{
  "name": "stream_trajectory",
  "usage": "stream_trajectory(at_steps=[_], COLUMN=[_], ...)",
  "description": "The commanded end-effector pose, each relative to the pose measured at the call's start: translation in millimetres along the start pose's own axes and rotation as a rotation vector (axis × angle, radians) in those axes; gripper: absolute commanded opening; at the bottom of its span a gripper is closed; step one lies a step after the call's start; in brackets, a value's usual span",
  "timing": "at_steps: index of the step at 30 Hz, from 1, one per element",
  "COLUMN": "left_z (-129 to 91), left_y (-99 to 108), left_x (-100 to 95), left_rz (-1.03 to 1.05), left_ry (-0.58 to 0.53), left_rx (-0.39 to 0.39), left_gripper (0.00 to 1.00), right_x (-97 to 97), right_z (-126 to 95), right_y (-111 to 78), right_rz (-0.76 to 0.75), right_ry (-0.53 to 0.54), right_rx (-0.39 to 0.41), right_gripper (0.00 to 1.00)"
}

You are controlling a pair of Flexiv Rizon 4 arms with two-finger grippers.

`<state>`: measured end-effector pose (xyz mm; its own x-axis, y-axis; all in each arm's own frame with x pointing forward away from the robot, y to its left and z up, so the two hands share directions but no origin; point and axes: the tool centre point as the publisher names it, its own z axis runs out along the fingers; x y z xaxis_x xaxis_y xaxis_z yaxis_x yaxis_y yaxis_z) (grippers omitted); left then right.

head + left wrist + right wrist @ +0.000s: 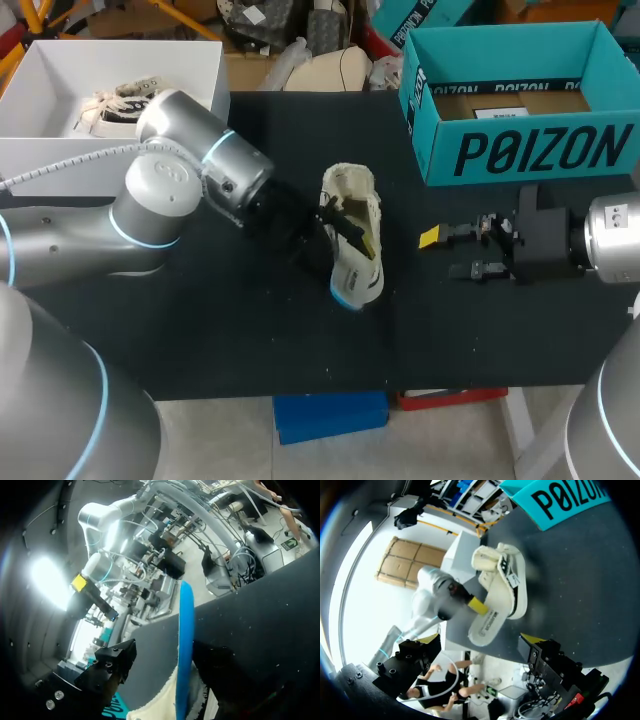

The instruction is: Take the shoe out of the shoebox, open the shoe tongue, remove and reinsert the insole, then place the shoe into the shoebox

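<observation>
Shoe [362, 275] is lying in the middle of the table [200, 340], long axis running near to far, with the left tool [352, 232] clamping it from the left while the right tool [455, 253] is hovering to its right, fingers spread wide, pointing at it.

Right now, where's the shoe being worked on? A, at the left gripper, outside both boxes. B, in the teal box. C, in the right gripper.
A: the left gripper clasps the shoe; the right gripper is open, apart from it.
</observation>
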<state>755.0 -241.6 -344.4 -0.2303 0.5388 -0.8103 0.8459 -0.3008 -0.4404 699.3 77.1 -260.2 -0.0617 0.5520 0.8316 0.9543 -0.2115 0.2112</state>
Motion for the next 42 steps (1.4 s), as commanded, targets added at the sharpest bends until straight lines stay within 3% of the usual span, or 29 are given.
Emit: stream_trajectory(at_steps=[1,8,9,10,22,33,37,38,39,40,41,42], left_z=[-7,-12,-12,-12,-10,-20,-23,-23,-23,-22,-22,-22], left_y=[-16,-24,-24,-24,4,48,55,55,55,54,52,50], left_x=[-1.1,0.2,0.3,0.4,6.5,17.2,14.3,14.1,13.3,11.3,9.7,7.9], left_rz=[-0.016,-0.042,-0.048,-0.054,-0.063,-0.059,-0.052,-0.047,-0.035,-0.033,-0.034,-0.031], left_ry=[0.040,0.063,0.062,0.059,-0.035,-0.086,-0.101,-0.099,-0.100,-0.102,-0.103,-0.105], left_rx=[-0.016,-0.026,-0.018,-0.012,-0.006,-0.077,-0.115,-0.121,-0.128,-0.128,-0.128,-0.127], left_gripper=[0.48,0.22,0.05,0.00,0.00,0.00,0.00,0.12,0.38,0.89,1.00,1.00], right_x=[0.4,0.4,0.4,0.4,0.4,0.4,0.4,0.4,0.4,0.4,0.4,0.4], right_z=[0,0,0,0,0,0,0,0,0,0,0,0], right_y=[0.2,0.2,0.2,0.2,0.2,0.2,0.2,0.2,0.2,0.2,0.2,0.2], right_rz=[0.001,0.001,0.001,0.001,0.001,0.001,0.001,0.001,0.001,0.001,0.001,0.001], right_ry=[-0.001,-0.001,-0.001,-0.001,-0.001,-0.001,-0.001,-0.001,-0.001,-0.001,-0.001,-0.001], right_rx=[0.001,0.001,0.001,0.001,0.001,0.001,0.001,0.001,0.001,0.001,0.001,0.001], right_gripper=[1.00,1.00,1.00,1.00,1.00,1.00,1.00,1.00,1.00,1.00,1.00,1.00])
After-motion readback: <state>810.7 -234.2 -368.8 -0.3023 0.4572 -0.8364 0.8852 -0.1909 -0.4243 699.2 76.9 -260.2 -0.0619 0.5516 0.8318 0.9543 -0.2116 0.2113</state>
